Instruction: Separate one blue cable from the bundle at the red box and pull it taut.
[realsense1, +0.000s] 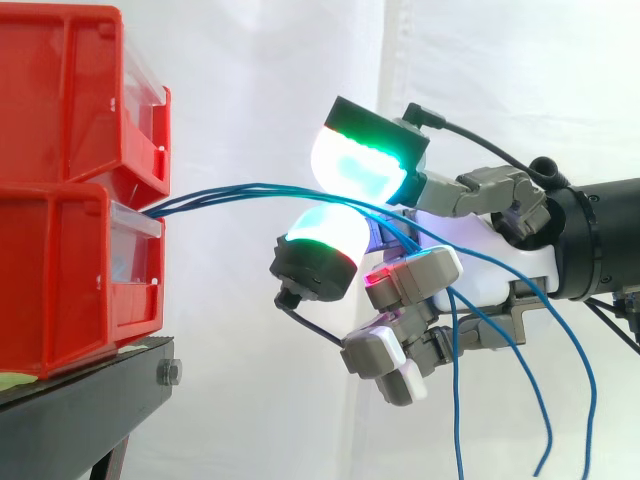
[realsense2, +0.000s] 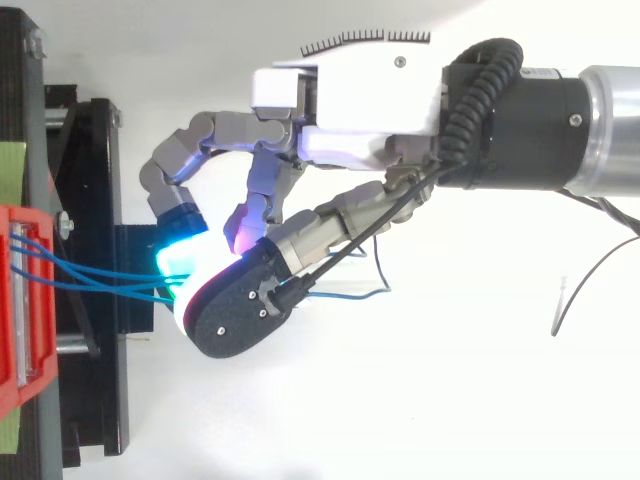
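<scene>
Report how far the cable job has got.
Done: the hand is at the blue cables coming out of the red box. In hand: two glowing pads close on them from above and below, with several strands running between, so no single cable looks separated. Left: isolate one and pull; the span to the box bows, so it is not taut.

A black stand (realsense1: 95, 392) sits lower than the fingers (realsense1: 352, 165), out past their tips. A red bin (realsense1: 55, 290) rests directly on it.
</scene>
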